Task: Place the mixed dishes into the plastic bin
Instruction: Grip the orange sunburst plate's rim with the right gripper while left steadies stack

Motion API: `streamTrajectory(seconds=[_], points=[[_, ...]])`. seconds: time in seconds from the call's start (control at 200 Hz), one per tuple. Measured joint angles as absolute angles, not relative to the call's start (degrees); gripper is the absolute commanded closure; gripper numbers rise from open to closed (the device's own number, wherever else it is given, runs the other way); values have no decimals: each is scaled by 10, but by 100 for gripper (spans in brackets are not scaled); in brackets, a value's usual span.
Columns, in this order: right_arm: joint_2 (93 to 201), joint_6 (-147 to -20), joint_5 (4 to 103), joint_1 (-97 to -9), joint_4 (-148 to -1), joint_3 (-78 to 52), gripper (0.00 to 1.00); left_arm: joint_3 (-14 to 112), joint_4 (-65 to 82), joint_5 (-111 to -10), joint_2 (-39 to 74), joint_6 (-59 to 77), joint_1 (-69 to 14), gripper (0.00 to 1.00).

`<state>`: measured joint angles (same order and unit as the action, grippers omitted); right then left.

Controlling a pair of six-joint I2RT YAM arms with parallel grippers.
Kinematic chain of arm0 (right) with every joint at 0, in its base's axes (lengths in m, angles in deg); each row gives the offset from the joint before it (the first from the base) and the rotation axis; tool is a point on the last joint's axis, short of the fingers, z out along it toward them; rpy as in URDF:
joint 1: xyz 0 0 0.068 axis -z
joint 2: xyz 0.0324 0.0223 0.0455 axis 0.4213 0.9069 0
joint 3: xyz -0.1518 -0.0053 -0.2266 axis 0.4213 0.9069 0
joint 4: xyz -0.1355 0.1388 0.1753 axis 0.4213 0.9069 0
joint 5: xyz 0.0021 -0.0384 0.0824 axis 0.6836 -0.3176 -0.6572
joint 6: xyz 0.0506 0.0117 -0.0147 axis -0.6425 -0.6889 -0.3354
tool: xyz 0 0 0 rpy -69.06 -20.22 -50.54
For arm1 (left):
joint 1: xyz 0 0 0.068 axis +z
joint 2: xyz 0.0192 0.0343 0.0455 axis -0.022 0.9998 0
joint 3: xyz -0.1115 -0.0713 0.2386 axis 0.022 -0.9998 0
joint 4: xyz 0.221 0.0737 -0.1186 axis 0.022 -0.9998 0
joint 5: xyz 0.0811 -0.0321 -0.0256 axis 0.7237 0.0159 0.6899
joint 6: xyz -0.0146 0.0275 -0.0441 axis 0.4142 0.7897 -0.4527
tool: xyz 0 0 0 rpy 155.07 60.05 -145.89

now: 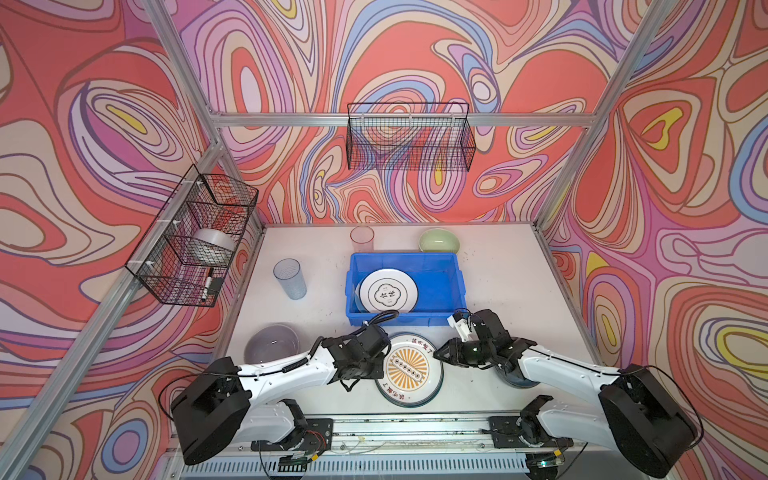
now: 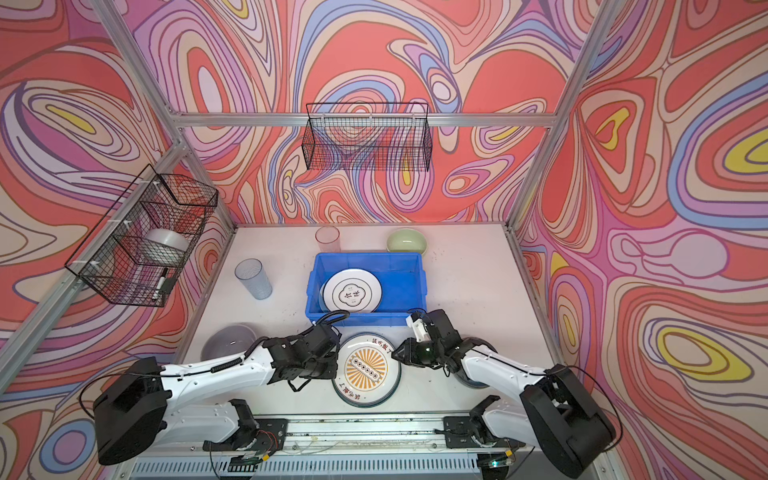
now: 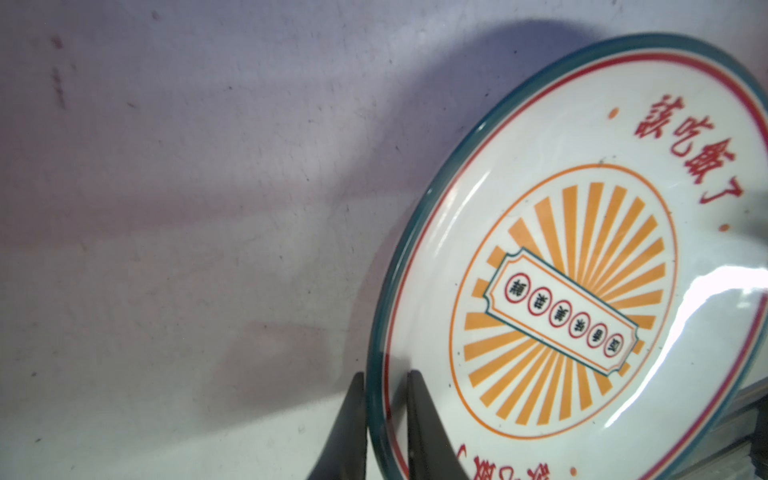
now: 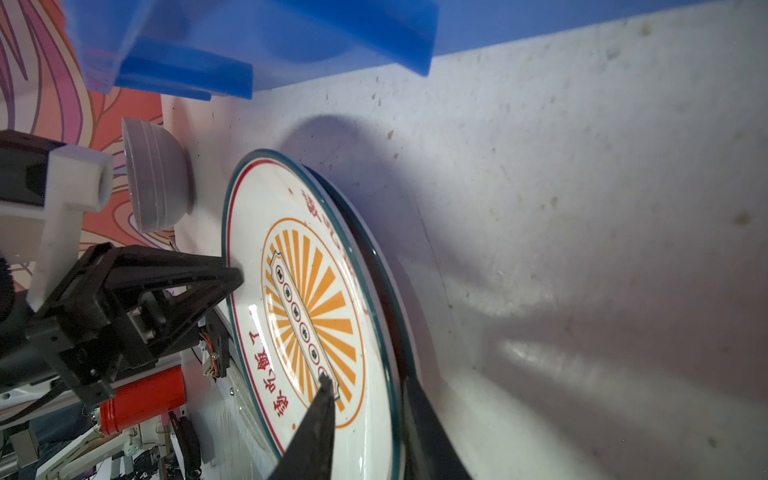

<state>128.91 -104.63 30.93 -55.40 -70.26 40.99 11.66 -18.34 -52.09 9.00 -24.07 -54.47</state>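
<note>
On the table (image 1: pixel 498 291), in both top views, the plate (image 1: pixel 409 368) lies near the bin (image 1: pixel 444 282), on the robot's side of it; the bin holds a second plate (image 1: pixel 388 290). The left tool (image 1: pixel 383 360) meets the first plate's left edge, the right tool (image 1: pixel 436 356) its right edge.

Left wrist view: the left tool (image 3: pixel 384 378) is pinched onto the plate (image 3: pixel 561 291) rim, one finger on each side.

Right wrist view: the right tool (image 4: pixel 368 382) straddles the rim, one finger on the face, one beneath; whether it clamps cannot be told
</note>
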Motion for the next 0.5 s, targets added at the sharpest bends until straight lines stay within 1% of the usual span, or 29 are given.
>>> streamTrajectory(seconds=[0.376, 0.501], points=[[1307, -1042, 304, -567, -693, 409, 72, 134, -162, -511, 118, -233, -544, 82], [1310, -1045, 306, -568, -681, 409, 74, 144, -149, -513, 130, -223, -544, 82]])
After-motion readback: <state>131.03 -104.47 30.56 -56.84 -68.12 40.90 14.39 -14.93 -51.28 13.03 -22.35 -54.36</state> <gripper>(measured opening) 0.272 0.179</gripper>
